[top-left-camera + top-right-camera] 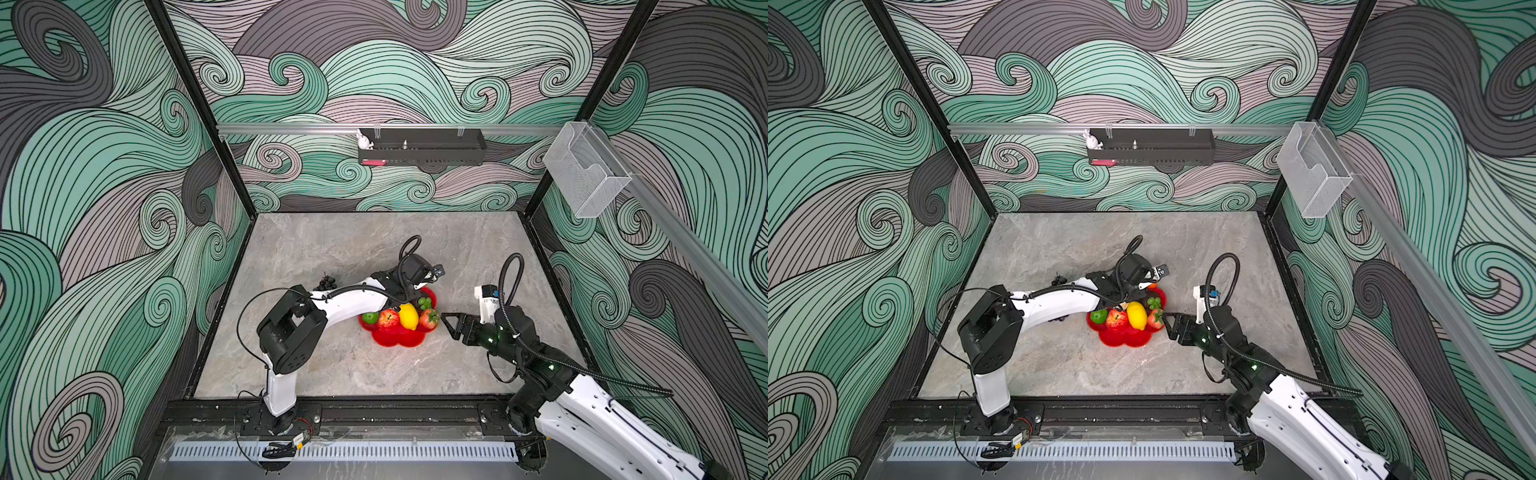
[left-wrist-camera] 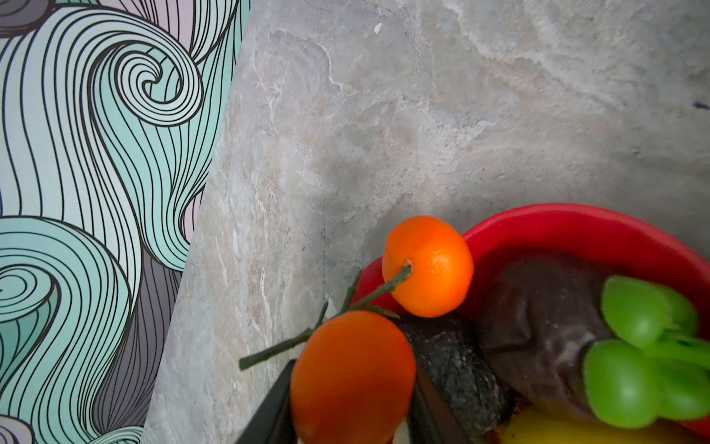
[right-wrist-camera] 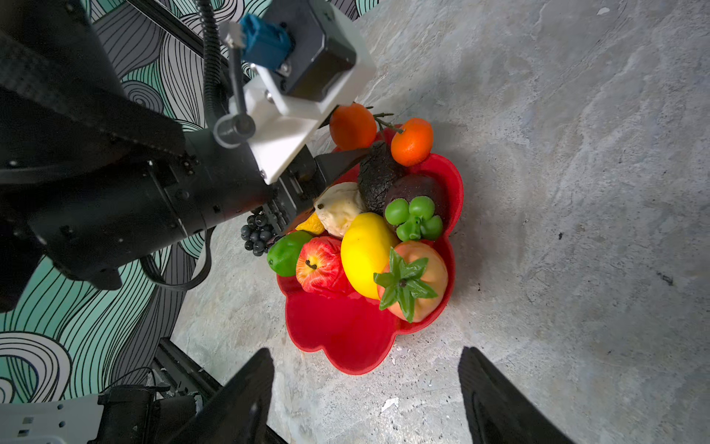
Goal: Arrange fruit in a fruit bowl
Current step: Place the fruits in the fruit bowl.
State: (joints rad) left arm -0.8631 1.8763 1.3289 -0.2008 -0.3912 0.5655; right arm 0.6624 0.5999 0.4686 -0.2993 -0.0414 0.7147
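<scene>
left tool (image 2: 353,365) pinching one orange (image 2: 351,388) of the twig pair, right at the fruit bowl (image 3: 338,330) rim | right tool (image 1: 450,326) wide open, empty, just beside the bowl | other fruit (image 3: 365,253) piled in the bowl, grape bunch (image 3: 258,234) on the desk (image 3: 538,192) beside it

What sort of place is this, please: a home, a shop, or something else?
Most likely a robot test cell: left arm and right arm bolted to a front rail, a stone-look tabletop boxed in by wave-patterned walls on a black frame, and toy fruit staged in a red flower-shaped bowl.
</scene>
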